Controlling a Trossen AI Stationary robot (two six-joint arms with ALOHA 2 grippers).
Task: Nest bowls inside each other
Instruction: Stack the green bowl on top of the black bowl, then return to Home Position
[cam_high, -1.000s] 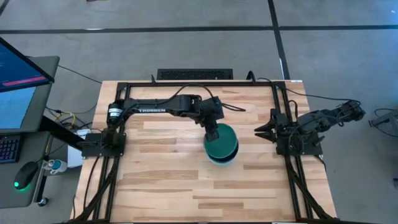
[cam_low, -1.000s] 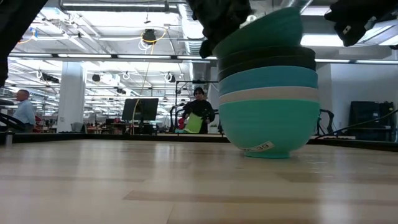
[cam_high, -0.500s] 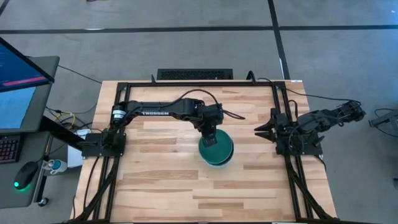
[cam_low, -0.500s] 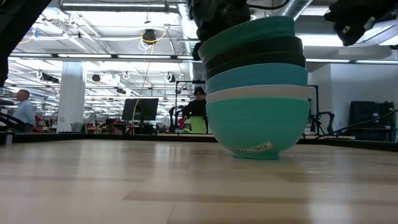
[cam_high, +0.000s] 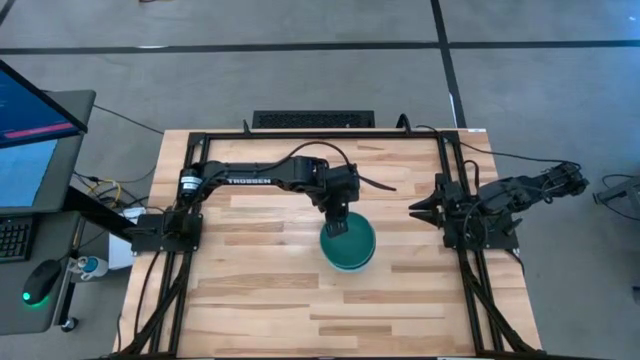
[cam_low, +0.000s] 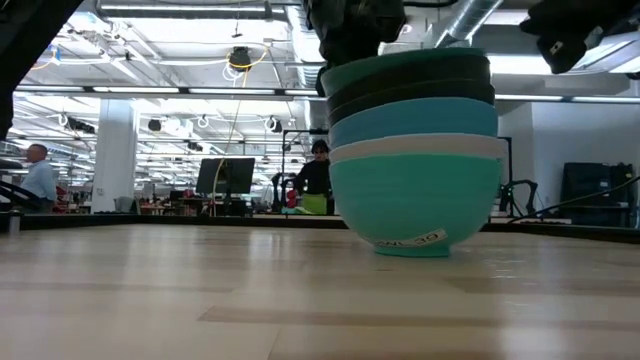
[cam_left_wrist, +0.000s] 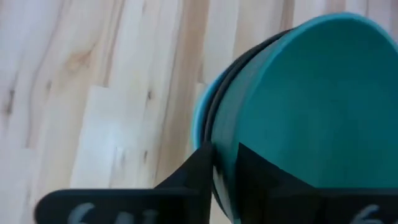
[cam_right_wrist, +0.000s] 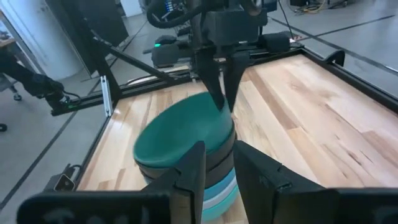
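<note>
Several bowls stand nested in one stack on the wooden table, right of its middle. In the low view, from the bottom up, they are a cyan bowl, a white one, a blue one, black ones and a teal-green bowl on top. The cyan bowl's foot rests on the table. My left gripper is over the far left of the stack, shut on the teal-green bowl's rim. My right gripper waits open at the table's right edge. My left gripper holds the teal-green bowl by its rim, on the stack's far-left side. One finger is inside the bowl and one outside. The fingers point down from above. The bowl sits in the black bowl below it, almost level.
Black frame rails run along the table's left, far and right sides. A monitor and a mouse are off the table's left side. People show in the room far behind.
My left gripper has gone down and a little toward the table's near edge. The teal-green bowl, tilted a second ago, has settled almost level into the stack. The whole stack has slid a little toward the left edge.
</note>
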